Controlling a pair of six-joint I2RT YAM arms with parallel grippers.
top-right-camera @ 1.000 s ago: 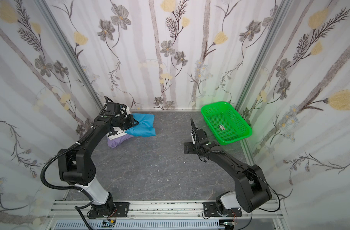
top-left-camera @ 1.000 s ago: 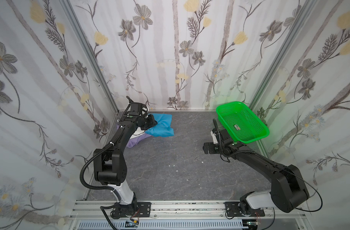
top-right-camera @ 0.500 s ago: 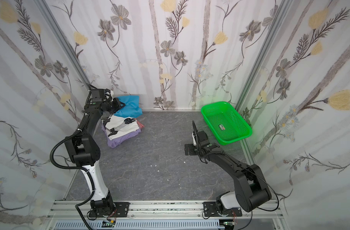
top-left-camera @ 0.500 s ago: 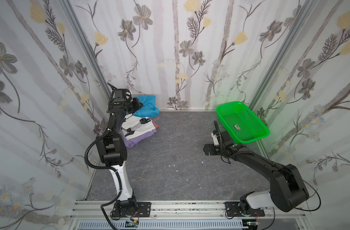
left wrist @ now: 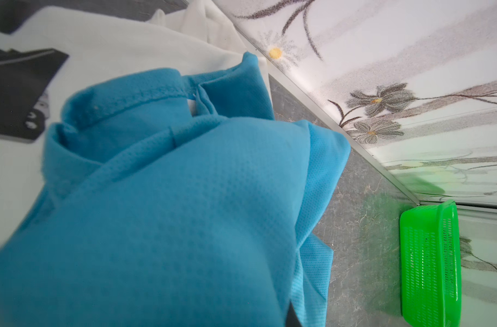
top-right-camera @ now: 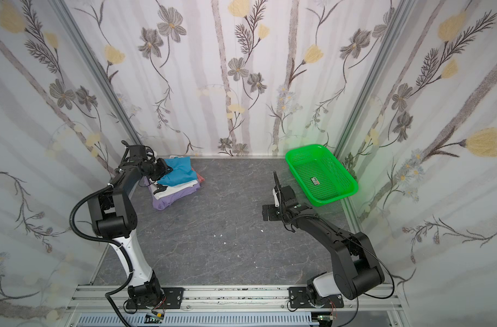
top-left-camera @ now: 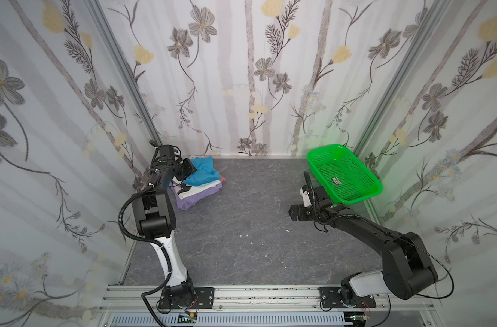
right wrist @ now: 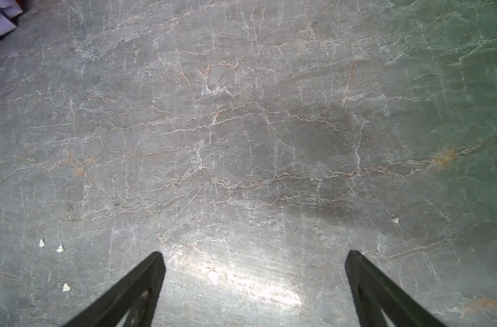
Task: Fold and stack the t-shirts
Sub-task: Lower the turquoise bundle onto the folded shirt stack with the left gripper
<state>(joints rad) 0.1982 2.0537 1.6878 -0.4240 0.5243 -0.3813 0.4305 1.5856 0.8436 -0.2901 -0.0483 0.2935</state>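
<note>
A stack of folded t-shirts lies in the far left corner in both top views. The bright blue t-shirt [top-left-camera: 202,173] [top-right-camera: 180,172] is on top, over the white printed one [top-left-camera: 197,188], the lavender one [top-left-camera: 193,197] and a pinkish-red edge [top-left-camera: 222,178]. My left gripper [top-left-camera: 188,170] [top-right-camera: 162,170] presses against the blue shirt's left side. In the left wrist view blue cloth [left wrist: 185,198] covers the jaws, so their state is hidden. My right gripper [top-left-camera: 294,212] [right wrist: 254,263] hovers open over bare table, holding nothing.
A green mesh basket [top-left-camera: 356,200] [top-right-camera: 332,200] [left wrist: 428,269] sits at the far right, just behind the right arm. Floral walls enclose the table on three sides, close to the stack. Small white specks [right wrist: 213,277] dot the grey tabletop.
The left gripper carried the blue t-shirt back into the far left corner and lowered it onto the stack. The right arm has not moved.
</note>
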